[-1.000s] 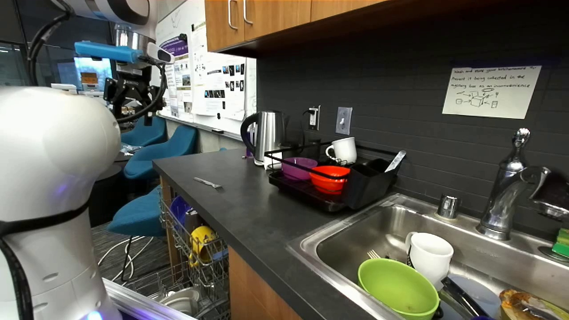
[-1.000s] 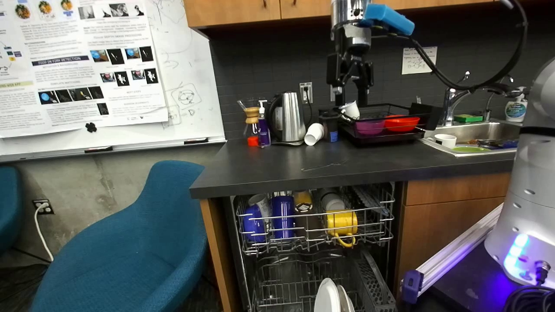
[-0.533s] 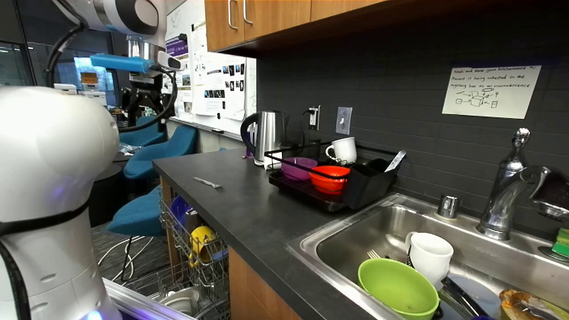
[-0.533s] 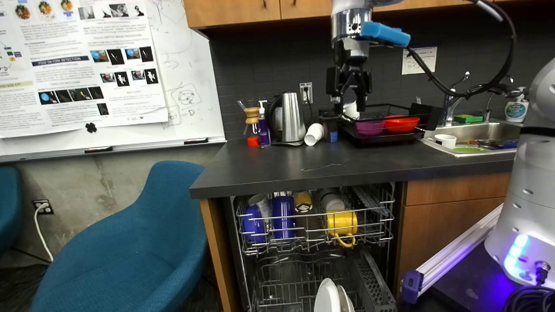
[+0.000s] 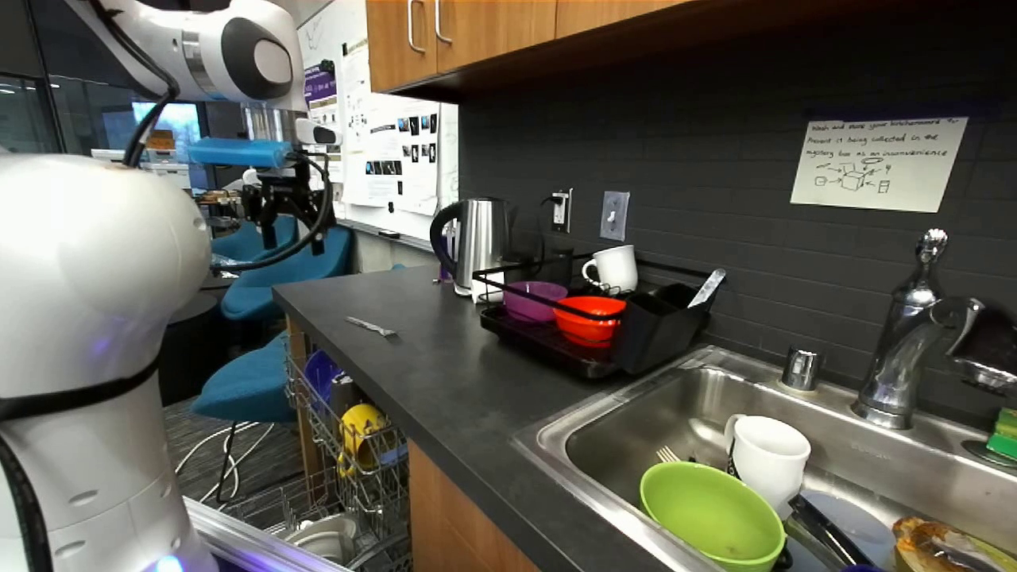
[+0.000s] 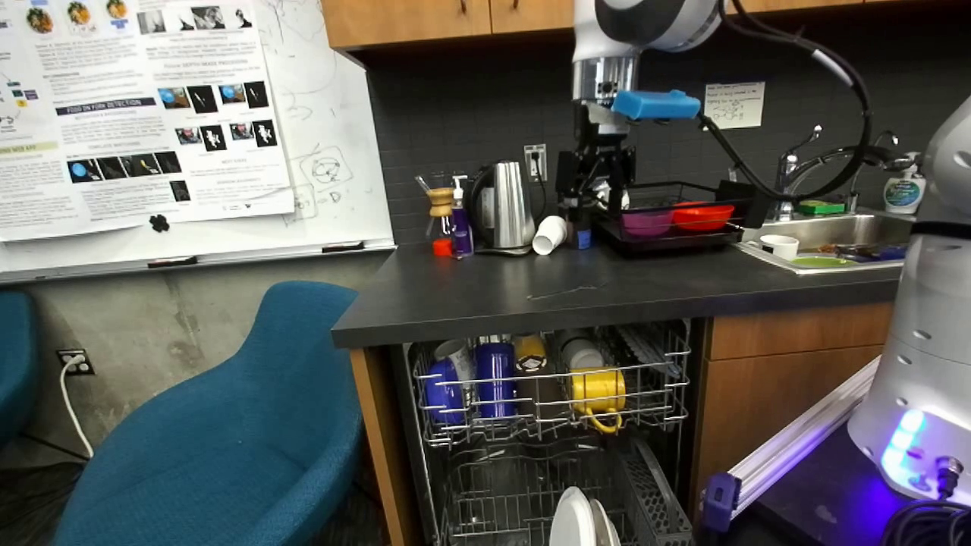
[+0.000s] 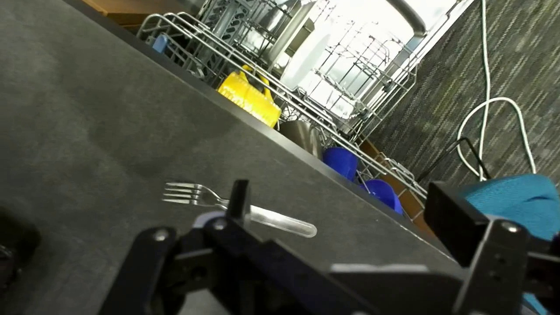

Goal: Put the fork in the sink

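At the left in an exterior view, the end effector (image 5: 293, 240) hangs in the air; the wrist view shows its fingers (image 7: 239, 201) wide apart with nothing between them. Right of it and lower, the fork (image 5: 371, 326) lies flat on the bench (image 5: 469, 389), near the edge; the sink (image 5: 620, 429) is farther right, well apart. In the wrist view, the tines are at left and the handle slants down rightward, partly behind one finger. Its long axis runs roughly along the closing line, so I judge the end effector should turn to pinch across the handle.
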`<move>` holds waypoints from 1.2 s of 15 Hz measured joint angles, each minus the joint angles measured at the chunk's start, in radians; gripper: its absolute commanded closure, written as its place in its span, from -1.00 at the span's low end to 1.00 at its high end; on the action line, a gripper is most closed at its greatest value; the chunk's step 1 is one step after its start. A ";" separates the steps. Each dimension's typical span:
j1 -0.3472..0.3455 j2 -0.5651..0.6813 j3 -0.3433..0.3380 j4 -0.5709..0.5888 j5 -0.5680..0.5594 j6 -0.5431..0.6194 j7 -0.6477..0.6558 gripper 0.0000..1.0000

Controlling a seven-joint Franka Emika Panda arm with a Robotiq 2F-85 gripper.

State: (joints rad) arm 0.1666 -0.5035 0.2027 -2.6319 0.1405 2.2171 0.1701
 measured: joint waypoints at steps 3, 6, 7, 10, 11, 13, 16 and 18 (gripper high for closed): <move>-0.022 0.028 0.005 -0.045 -0.007 0.082 0.062 -1.00; -0.052 0.056 0.004 -0.088 -0.007 0.154 0.126 -1.00; -0.065 0.066 0.004 -0.100 -0.007 0.179 0.150 -1.00; -0.101 0.091 0.006 -0.121 -0.033 0.241 0.223 -1.00; -0.113 0.098 0.008 -0.125 -0.046 0.259 0.246 -1.00; -0.138 0.111 0.012 -0.127 -0.074 0.291 0.295 -1.00; -0.170 0.127 0.016 -0.127 -0.103 0.323 0.352 -1.00; -0.187 0.143 0.019 -0.127 -0.120 0.340 0.383 -1.00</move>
State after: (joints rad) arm -0.0200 -0.3605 0.2221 -2.7589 0.0208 2.5575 0.5532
